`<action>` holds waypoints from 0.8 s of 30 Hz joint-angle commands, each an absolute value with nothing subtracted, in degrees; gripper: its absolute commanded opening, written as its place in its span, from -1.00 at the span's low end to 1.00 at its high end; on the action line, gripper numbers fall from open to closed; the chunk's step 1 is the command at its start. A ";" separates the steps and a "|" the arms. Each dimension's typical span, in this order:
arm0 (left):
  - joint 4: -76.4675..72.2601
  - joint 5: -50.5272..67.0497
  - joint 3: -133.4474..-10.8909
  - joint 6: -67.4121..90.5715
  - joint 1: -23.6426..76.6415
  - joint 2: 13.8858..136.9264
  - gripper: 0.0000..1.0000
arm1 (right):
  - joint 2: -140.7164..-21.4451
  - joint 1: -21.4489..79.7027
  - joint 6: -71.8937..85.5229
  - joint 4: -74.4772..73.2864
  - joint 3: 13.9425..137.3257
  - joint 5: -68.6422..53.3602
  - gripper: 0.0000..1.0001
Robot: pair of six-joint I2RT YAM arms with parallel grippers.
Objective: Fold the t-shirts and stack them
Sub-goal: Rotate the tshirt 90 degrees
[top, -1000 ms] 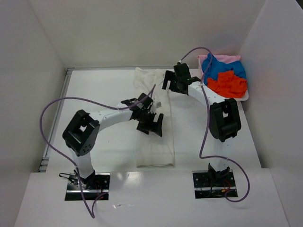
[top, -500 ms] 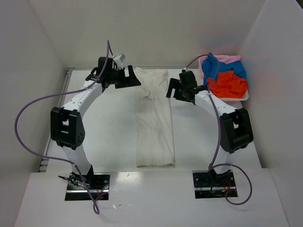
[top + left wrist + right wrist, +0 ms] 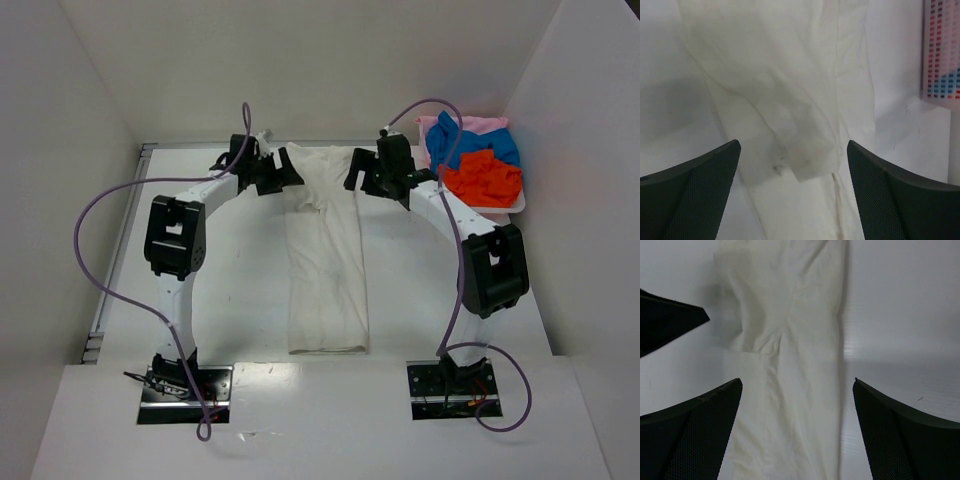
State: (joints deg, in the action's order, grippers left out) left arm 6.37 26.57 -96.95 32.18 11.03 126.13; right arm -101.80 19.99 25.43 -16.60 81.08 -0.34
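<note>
An off-white t-shirt (image 3: 328, 270) lies on the table, folded into a long narrow strip that runs from the back towards the near edge. My left gripper (image 3: 277, 172) hovers open at the strip's far left end. In the left wrist view the shirt (image 3: 790, 90) and a folded-in sleeve lie between the spread jaws of that gripper (image 3: 792, 145). My right gripper (image 3: 362, 178) is open at the far right end, above the shirt (image 3: 795, 340), and nothing is held in this gripper (image 3: 796, 382). Blue (image 3: 462, 143), orange-red (image 3: 485, 178) and pale pink (image 3: 482, 123) t-shirts lie bunched together at the back right.
The coloured shirts sit in a shallow white tray (image 3: 515, 207) against the right wall. White walls close in the table on the left, back and right. The left gripper's black finger (image 3: 670, 322) shows at the left edge of the right wrist view.
The left arm has swung from above the shirt's middle to the back of the table, then in to the shirt's far left end. The right gripper has stayed by the far right end.
</note>
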 commanded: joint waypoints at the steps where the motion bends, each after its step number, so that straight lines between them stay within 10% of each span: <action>1: -0.79 22.86 -101.95 35.50 9.93 128.39 0.89 | -102.39 20.30 24.52 -14.77 83.15 -1.23 0.93; 16: -1.15 17.74 -112.84 39.03 9.93 138.51 0.74 | -99.49 20.83 26.19 -14.77 77.17 -0.70 0.93; 24: -8.58 21.70 -92.84 42.43 9.93 124.21 0.76 | -100.98 21.45 27.42 -11.17 76.81 -5.00 0.90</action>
State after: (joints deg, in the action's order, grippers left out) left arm -2.17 18.59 -98.06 39.62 9.82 131.44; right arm -101.49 20.36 26.57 -15.77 75.75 -2.61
